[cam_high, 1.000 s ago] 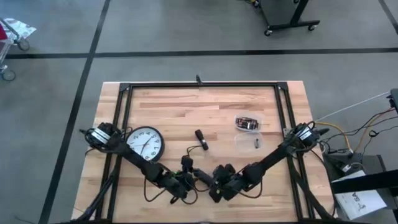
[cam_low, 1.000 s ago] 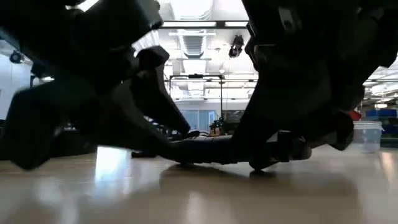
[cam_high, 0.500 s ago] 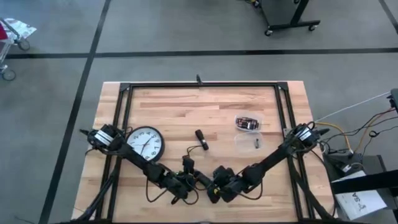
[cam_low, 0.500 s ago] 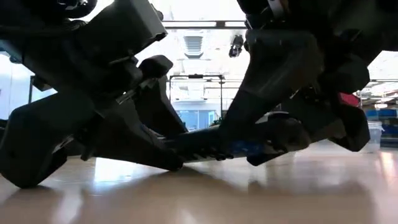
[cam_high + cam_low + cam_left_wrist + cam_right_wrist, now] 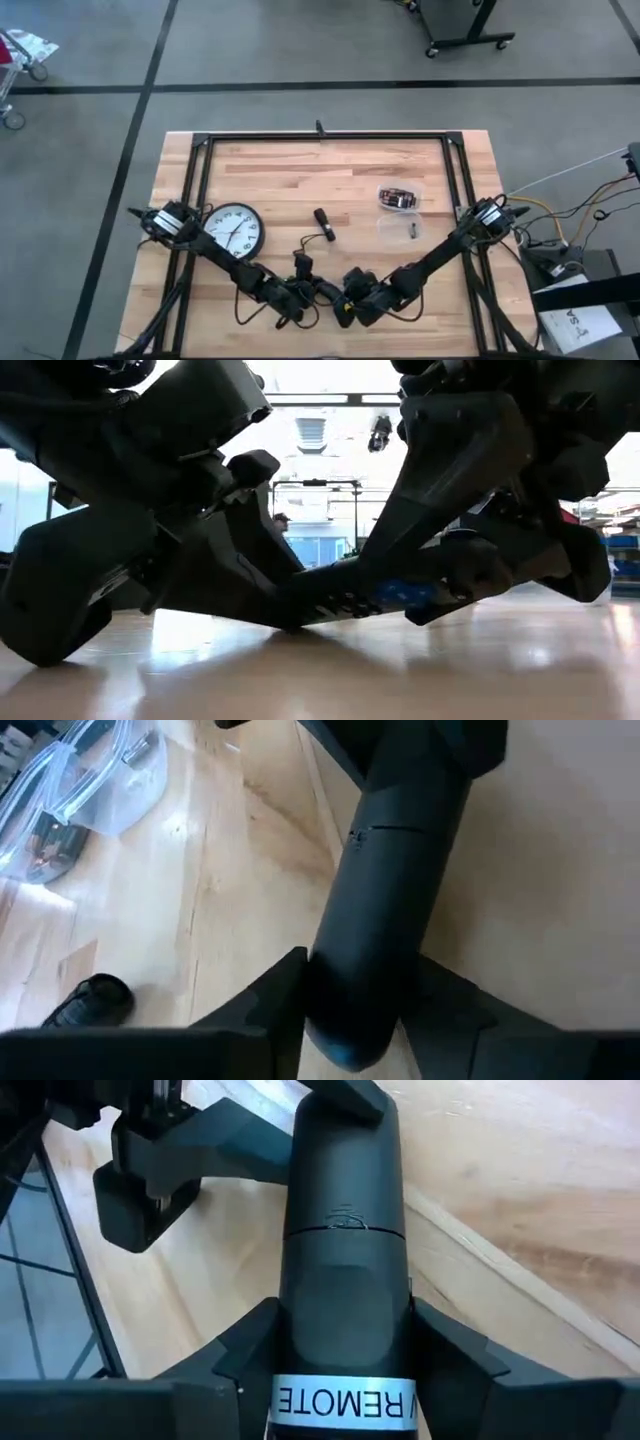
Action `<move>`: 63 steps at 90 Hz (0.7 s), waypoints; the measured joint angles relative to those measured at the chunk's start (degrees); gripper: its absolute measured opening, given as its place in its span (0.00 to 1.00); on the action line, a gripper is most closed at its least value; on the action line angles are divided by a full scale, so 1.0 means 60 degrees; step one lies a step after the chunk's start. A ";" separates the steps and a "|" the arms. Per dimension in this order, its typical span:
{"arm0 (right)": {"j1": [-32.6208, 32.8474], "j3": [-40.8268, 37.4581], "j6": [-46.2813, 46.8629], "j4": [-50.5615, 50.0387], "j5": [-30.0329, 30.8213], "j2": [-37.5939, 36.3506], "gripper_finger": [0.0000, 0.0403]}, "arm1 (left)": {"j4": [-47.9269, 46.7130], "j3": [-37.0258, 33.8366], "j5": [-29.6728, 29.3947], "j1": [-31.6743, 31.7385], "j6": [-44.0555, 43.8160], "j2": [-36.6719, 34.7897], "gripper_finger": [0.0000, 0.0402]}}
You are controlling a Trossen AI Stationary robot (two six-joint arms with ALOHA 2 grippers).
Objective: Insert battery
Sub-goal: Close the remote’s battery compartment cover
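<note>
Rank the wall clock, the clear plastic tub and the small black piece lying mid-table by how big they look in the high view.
1. Wall clock, clearly the largest.
2. Clear plastic tub, noticeably smaller; its transparent edges are hard to trace.
3. Small black piece, the smallest.
All three lie on the same tabletop, so nearness to the camera does not skew the order.

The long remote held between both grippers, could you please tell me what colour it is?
Black, with a white "REMOTE" label; the long black remote shows best in the right wrist view.

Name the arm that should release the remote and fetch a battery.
Right, probably. The left gripper and right gripper both clamp the remote, but the clear battery tub lies on the right arm's side.
</note>
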 joint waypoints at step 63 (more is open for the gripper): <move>-0.0147 0.0004 -0.0692 0.0225 0.0211 -0.0020 0.45 | 0.0548 0.0015 0.0027 -0.0021 -0.0313 -0.0066 0.23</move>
